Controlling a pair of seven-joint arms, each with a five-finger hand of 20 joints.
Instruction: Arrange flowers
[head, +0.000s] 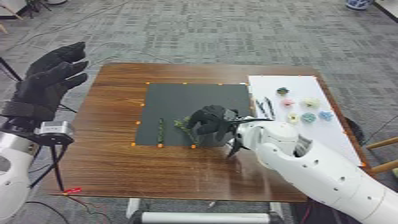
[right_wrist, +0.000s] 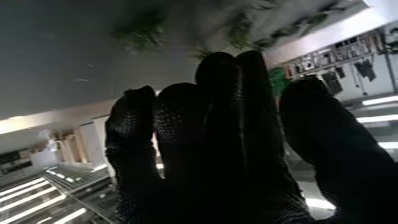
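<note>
Grey carpet (head: 222, 30), strip lights (right_wrist: 378, 119), apparently shelves (right_wrist: 333, 57).

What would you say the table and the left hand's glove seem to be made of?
The table looks like wood or laminate, slightly glossy, given its streaky brown grain. The left hand's glove seems matte fabric, judging by its dull black surface.

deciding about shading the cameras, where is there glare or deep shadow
Head view: pale sheen on the wooden table towards the front; right wrist view: bright light strips on both sides, the right hand deeply shadowed between them.
</note>
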